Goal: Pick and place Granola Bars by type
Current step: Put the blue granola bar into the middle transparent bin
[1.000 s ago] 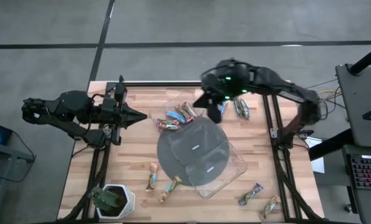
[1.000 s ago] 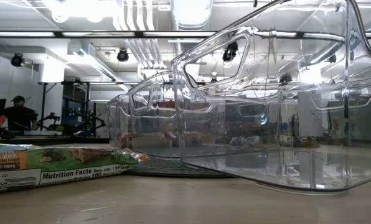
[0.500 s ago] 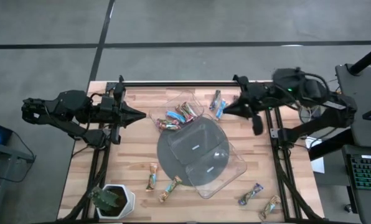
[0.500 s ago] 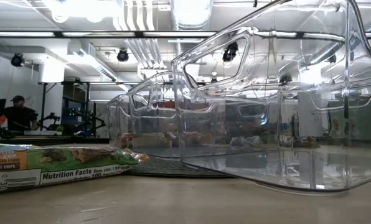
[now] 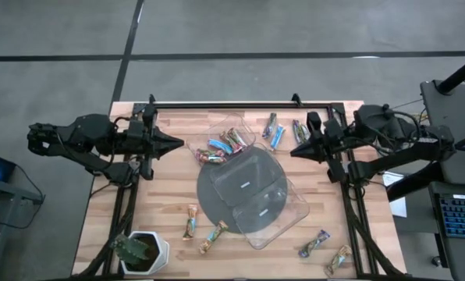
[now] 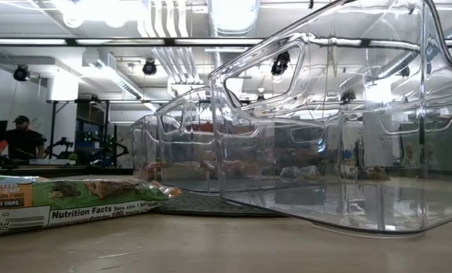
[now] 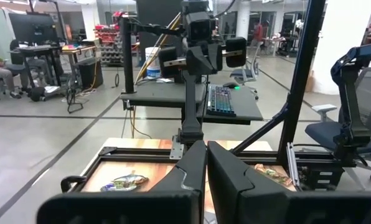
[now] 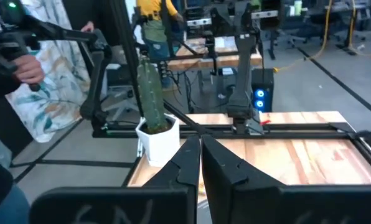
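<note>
Granola Bars lie scattered on the wooden table. Several sit in a clear tray (image 5: 221,145) at the far middle. Three lie flat beside it: a dark one (image 5: 270,125), a blue one (image 5: 277,137) and a green one (image 5: 299,130). More lie near the front (image 5: 190,221), (image 5: 214,236), (image 5: 316,243), (image 5: 339,259). One bar (image 6: 59,201) lies close to the low camera. My left gripper (image 5: 182,143) (image 7: 206,168) hovers shut at the table's left, pointing right. My right gripper (image 5: 293,151) (image 8: 200,158) hovers shut at the table's right, pointing left, just short of the green bar.
A grey disc (image 5: 236,168) lies mid-table with a second clear tray (image 5: 295,212) resting on it. A white-potted plant (image 5: 139,251) stands at the near left corner. A black frame rail (image 5: 240,104) runs along the far edge. A person (image 6: 21,140) is far behind.
My right arm has pulled back from above the bars at the far middle toward the table's right edge, and now points level to the left. The bars have stayed where they lay.
</note>
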Controlling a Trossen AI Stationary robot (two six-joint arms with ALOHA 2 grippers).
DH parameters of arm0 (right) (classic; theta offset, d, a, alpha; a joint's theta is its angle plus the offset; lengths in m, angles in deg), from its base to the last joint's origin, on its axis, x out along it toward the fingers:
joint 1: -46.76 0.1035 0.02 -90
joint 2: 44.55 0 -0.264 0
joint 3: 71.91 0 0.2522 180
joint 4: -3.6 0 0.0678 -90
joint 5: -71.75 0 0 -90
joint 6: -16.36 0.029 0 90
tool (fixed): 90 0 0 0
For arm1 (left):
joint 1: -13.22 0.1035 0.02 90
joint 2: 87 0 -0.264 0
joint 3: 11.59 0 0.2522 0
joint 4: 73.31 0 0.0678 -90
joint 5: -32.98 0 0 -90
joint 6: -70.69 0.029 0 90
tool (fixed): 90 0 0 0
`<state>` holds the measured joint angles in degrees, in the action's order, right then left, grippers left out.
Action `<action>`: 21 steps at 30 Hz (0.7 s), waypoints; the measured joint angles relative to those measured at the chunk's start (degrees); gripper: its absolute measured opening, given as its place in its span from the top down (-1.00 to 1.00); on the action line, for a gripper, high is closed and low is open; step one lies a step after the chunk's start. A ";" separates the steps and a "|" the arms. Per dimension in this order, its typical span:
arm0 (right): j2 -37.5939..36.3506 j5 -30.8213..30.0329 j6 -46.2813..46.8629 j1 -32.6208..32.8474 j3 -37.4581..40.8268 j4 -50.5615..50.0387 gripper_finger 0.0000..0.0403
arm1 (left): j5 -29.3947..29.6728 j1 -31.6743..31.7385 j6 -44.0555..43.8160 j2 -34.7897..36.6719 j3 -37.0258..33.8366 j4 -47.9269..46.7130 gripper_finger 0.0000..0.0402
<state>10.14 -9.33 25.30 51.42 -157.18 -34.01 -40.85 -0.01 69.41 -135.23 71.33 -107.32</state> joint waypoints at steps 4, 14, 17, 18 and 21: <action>-2.80 0.04 -0.37 0.71 4.17 3.58 0.96 | 0.04 0.00 -0.19 -0.04 -0.09 0.00 1.00; -9.74 -0.18 1.58 0.75 14.16 13.78 0.96 | 0.42 0.00 -0.28 -0.02 -0.09 -0.85 1.00; -11.64 -2.97 1.57 0.75 15.66 13.76 0.96 | 0.83 0.00 -0.42 -0.02 -0.09 -1.42 1.00; -12.31 -3.77 1.39 0.75 16.07 13.74 0.96 | 1.16 0.00 -0.45 -0.03 -0.09 -1.40 1.00; -14.30 -6.25 1.13 0.72 17.34 13.78 0.96 | 1.86 0.01 -0.48 -0.02 -0.09 -1.40 1.00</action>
<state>-4.15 -15.58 26.42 52.15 -139.84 -20.23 -38.99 -0.01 68.93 -135.25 71.25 -108.72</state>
